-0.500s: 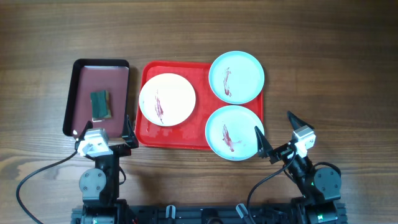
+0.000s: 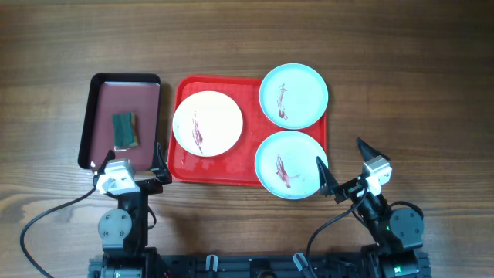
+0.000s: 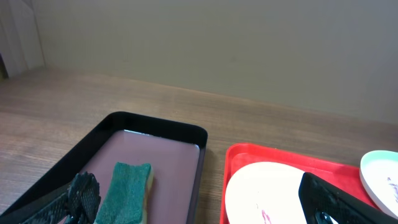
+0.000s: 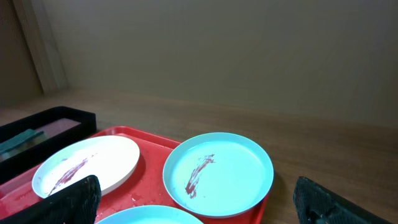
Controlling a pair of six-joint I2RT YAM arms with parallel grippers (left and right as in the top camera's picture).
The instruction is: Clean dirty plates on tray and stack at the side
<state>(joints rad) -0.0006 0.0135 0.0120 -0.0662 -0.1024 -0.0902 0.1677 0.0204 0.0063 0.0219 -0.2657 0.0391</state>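
Note:
The red tray [image 2: 224,170] holds three plates with dark red smears. A white plate [image 2: 208,123] lies at its left, one turquoise plate [image 2: 293,95] at the far right corner, and another turquoise plate [image 2: 291,164] at the near right. My left gripper [image 2: 127,160] stands open at the table's near side, just short of the maroon tray and empty. The right gripper [image 2: 340,152] is open and empty too, beside the near turquoise plate. In the right wrist view the far turquoise plate [image 4: 217,174] lies ahead between the fingers [image 4: 78,199]. The left wrist view has the white plate [image 3: 267,193] at right.
A dark maroon tray [image 2: 123,96] with a black rim sits left of the red tray, with a green sponge [image 2: 126,130] lying in it. The sponge [image 3: 127,190] shows close to my left fingers [image 3: 81,194]. Bare wooden table surrounds both trays.

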